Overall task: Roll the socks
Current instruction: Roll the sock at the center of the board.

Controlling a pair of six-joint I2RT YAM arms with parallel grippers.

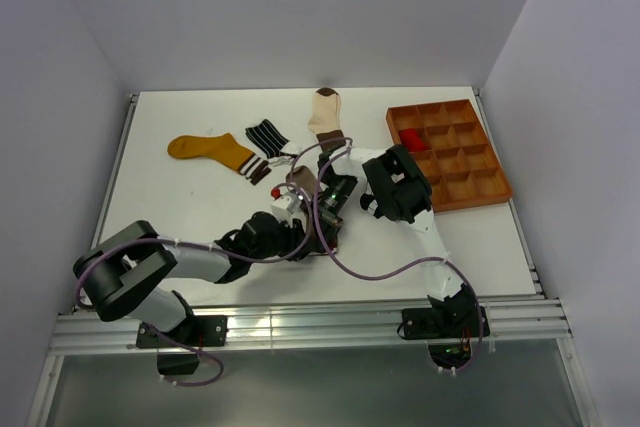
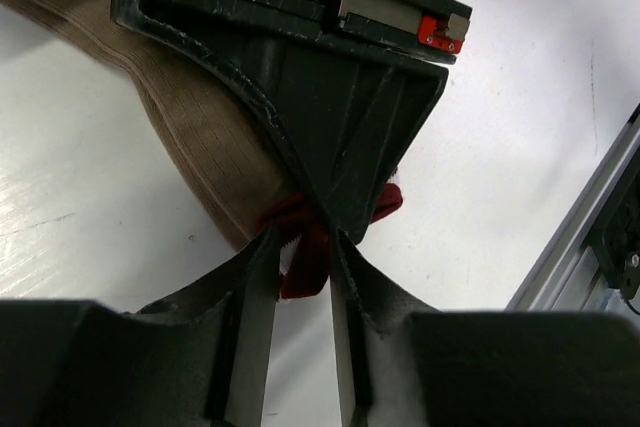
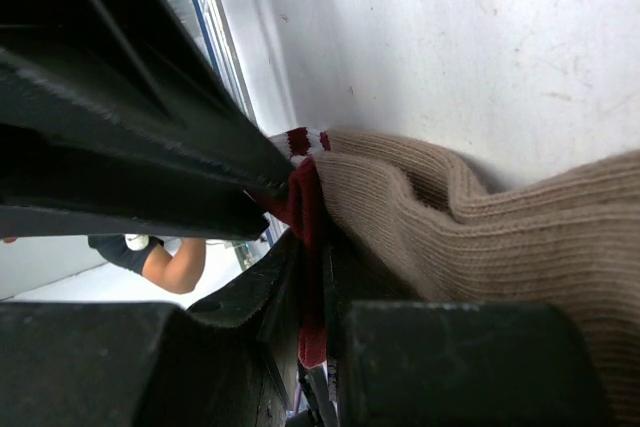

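A taupe sock with a dark red cuff lies mid-table between both arms. My right gripper is shut on the red cuff. My left gripper comes from the opposite side, and its fingers are still part open around the same cuff edge just below the right gripper's tips. Flat on the table farther back lie a mustard sock, a black-white striped sock and a cream-and-brown sock.
A brown compartmented tray stands at the back right, with something red in one compartment. The aluminium rail runs along the near table edge, close to the left gripper. White walls enclose the table.
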